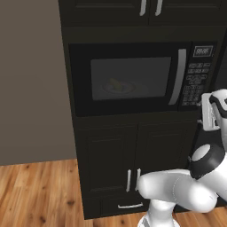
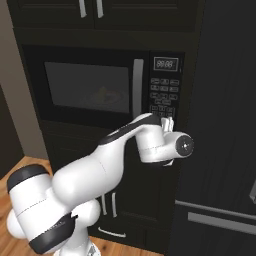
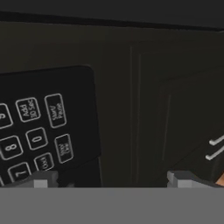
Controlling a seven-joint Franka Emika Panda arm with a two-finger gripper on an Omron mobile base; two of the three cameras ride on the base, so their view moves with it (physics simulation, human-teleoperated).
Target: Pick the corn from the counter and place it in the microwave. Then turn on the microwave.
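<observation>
one corn (image 1: 116, 84) inside one shut microwave (image 1: 133, 77) mid-frame, one gripper (image 3: 111, 180) fingers wide, empty, at keypad (image 3: 37, 127) lower right.

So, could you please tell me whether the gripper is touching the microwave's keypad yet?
Cannot tell. In the right base view the gripper overlaps the keypad's lower edge, hiding any gap; the hand view shows open fingertips close to the buttons.

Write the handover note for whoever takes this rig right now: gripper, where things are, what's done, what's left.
Gripper: open, empty, close to the lower right of the keypad.
Corn: inside the microwave on the turntable plate, seen through the window.
Door: looks shut, handle untouched.
Done: corn placed, door closed.
Left: press the start key on the keypad; whether the microwave runs yet can't be told.
</observation>
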